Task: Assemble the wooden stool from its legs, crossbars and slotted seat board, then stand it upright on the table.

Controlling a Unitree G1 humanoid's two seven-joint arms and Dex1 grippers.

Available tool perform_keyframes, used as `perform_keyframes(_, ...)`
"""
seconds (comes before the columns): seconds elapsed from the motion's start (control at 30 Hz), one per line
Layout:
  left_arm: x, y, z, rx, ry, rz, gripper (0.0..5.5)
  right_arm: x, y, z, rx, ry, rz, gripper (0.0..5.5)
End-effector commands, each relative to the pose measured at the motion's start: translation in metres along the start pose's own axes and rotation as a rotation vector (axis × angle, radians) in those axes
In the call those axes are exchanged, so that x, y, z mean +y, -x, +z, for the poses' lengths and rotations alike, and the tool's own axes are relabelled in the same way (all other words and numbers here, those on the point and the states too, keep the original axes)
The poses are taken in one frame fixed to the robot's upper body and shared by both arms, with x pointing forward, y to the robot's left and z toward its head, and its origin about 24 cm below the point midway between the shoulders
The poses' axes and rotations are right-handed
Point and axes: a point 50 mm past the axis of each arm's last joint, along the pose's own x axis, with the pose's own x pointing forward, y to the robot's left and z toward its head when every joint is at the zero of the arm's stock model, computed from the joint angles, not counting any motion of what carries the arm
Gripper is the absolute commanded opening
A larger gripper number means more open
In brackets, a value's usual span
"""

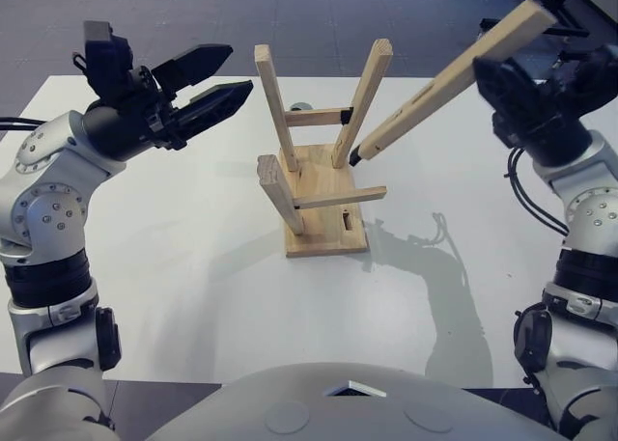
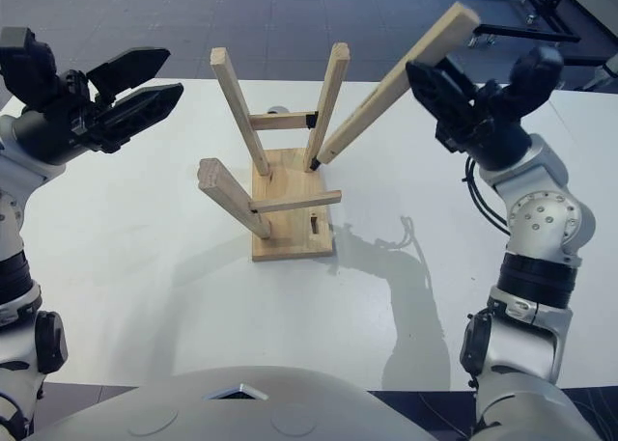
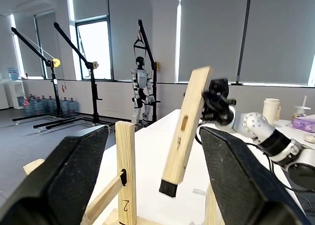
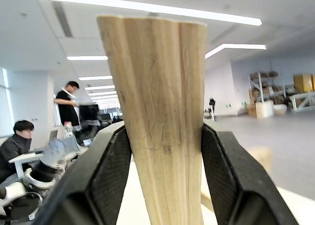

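The slotted seat board [image 1: 328,231] lies flat on the white table. Three legs [image 1: 274,108] [image 1: 365,98] [image 1: 280,192] stick up from it, the rear two joined by a crossbar, the front left one holding another whose right end is free. My right gripper [image 1: 502,69] is shut on the upper part of a fourth leg [image 1: 439,89]. That leg slants down to the left, and its black-tipped lower end hangs beside the right rear leg, just above the seat. In the right wrist view the leg [image 4: 162,112] runs between the pads. My left gripper [image 1: 208,79] hovers open to the left of the stool, with nothing in it.
A small grey item [image 2: 278,110] lies on the table [image 1: 174,267] behind the stool. Bare tabletop spreads in front and to both sides. The far table edge runs close behind the stool, with dark floor and metal stands [image 2: 521,21] beyond.
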Motion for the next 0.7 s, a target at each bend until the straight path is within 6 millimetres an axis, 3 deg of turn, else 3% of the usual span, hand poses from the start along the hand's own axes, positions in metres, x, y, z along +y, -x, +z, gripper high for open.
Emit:
perform_keyframes(0.03,-0.004,0.0,0.009,-0.056,-0.018,0.019,3.37,-0.002,0.019,-0.021,0.076,-0.049,-0.014,2.06)
perform_keyframes(0.23,-0.005,0.001,0.005,-0.067,0.003,0.048,3.37,0.003,0.041,-0.057,0.153,-0.22,-0.029,2.06)
perform_keyframes(0.5,-0.004,0.004,0.003,-0.067,0.014,0.06,3.37,0.007,0.043,-0.052,0.164,-0.22,0.028,2.06)
perform_keyframes(0.7,-0.002,0.004,0.002,-0.059,0.014,0.065,3.37,0.005,0.027,-0.043,0.229,-0.146,0.103,2.05)
